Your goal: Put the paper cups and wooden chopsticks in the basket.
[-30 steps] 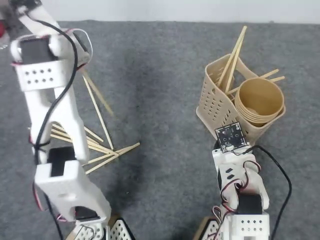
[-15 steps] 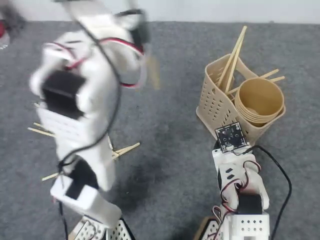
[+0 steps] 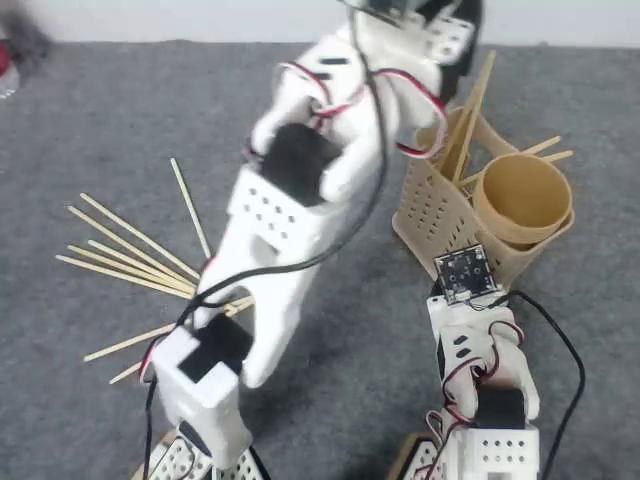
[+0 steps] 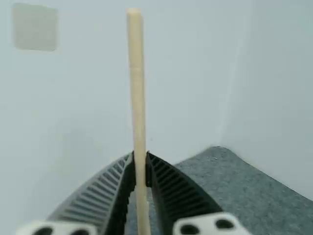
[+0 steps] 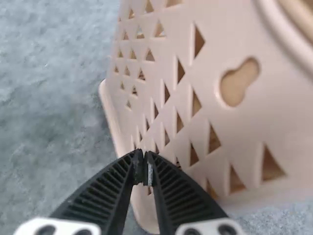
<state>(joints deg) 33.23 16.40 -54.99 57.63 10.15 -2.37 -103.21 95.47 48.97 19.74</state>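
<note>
My left gripper (image 4: 140, 159) is shut on a wooden chopstick (image 4: 136, 88) that stands straight up between its fingers. In the high view the left arm reaches across the carpet, and its gripper (image 3: 450, 35) is raised and points nearly level, its fingers out of view past the far edge of the picture. Stacked paper cups (image 3: 522, 200) and a few chopsticks (image 3: 468, 115) stand in the basket. Several loose chopsticks (image 3: 130, 250) lie fanned on the carpet at the left. My right gripper (image 5: 142, 169) is shut on nothing, its tips right at the basket's perforated wall (image 5: 205, 93).
Grey carpet covers the floor, with a white wall along the far edge. The right arm (image 3: 480, 365) sits folded just in front of the basket. Both arm bases stand at the near edge.
The left arm has swung from above the loose chopsticks at the left across toward the basket. The fan of chopsticks on the carpet is now mostly uncovered. The right arm has not moved.
</note>
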